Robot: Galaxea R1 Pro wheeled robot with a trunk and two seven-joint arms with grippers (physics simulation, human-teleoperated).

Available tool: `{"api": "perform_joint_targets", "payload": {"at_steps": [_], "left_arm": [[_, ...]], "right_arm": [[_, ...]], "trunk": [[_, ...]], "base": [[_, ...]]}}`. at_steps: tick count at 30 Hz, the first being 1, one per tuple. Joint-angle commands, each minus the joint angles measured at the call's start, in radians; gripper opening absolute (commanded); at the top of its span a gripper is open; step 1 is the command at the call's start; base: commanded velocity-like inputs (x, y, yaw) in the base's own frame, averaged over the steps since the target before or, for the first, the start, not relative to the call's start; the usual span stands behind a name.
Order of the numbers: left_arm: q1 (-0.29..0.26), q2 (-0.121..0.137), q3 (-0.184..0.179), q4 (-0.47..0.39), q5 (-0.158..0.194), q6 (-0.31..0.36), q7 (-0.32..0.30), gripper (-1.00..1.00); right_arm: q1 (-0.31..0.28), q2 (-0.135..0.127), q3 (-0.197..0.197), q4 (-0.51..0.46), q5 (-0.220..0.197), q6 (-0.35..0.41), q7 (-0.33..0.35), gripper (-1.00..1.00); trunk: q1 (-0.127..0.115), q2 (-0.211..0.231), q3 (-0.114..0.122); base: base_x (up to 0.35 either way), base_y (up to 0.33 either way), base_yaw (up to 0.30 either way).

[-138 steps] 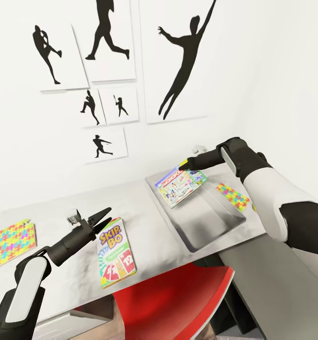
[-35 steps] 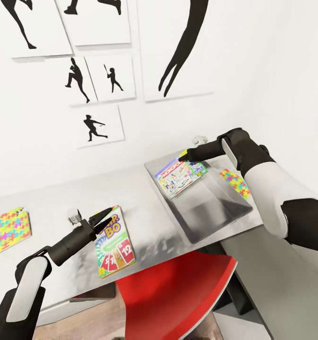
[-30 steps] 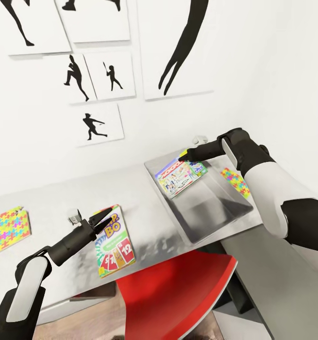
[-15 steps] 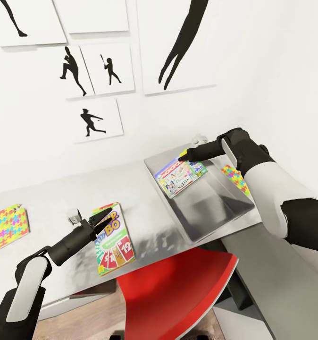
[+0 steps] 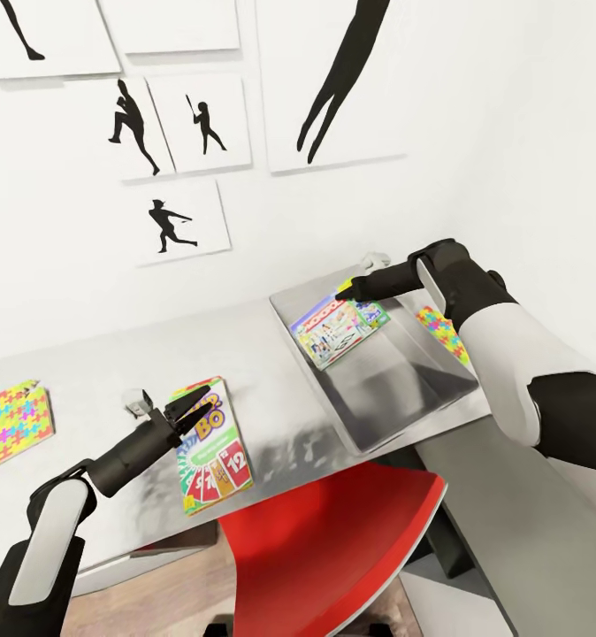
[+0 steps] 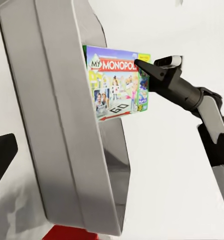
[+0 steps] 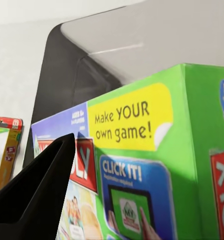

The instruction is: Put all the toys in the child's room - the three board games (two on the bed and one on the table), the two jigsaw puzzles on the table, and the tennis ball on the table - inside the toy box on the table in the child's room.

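The right pincer point(image 5: 344, 290) is closed on the far edge of the Monopoly box point(image 5: 338, 330), holding it tilted over the far end of the toy box point(image 5: 422, 389); whether its low edge touches the bin's floor cannot be told. In the left wrist view that pincer point(image 6: 140, 65) grips the box point(image 6: 114, 82) at its right edge, just past the bin's rim point(image 6: 57, 120). The right wrist view shows one dark finger point(image 7: 34, 195) lying across the red title on the front of the box point(image 7: 141, 165), with the bin's wall point(image 7: 156, 35) beyond.

The toy box sits at the right end of the desk point(image 5: 271, 389). The left pincer point(image 5: 194, 403) hangs with its fingers a little apart, empty, over the top of the Skip-Bo box point(image 5: 211, 447), which lies flat near the desk's near edge. One puzzle point(image 5: 11, 425) lies flat at the far left of the desk; the other puzzle point(image 5: 441, 332) lies just right of the toy box, partly hidden by the right arm. A red chair point(image 5: 333, 540) stands under the desk's near edge. Black silhouette pictures point(image 5: 179, 133) hang on the white wall.
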Motion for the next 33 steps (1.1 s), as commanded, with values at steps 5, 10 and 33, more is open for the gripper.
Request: {"api": "perform_joint_targets", "payload": {"at_steps": [5,10,33], "left_arm": [[0.002,-0.001,-0.016,-0.013,0.002,0.011,-0.061,1.0],[0.001,0.002,-0.055,-0.02,0.002,0.015,-0.16,1.0],[-0.002,0.013,-0.089,-0.026,0.002,0.018,-0.245,1.0]], "right_arm": [[0.0,0.0,0.002,-0.002,0.01,-0.003,0.008,-1.0],[0.001,0.0,0.002,-0.005,0.01,-0.005,0.007,-1.0],[0.0,0.003,0.001,-0.008,0.01,-0.006,0.006,-1.0]], "trunk": [[0.001,-0.002,-0.002],[0.001,-0.002,-0.002],[0.001,-0.002,-0.005]], "base": [[0.0,0.0,0.0],[0.0,0.0,0.0],[0.0,0.0,0.0]]}}
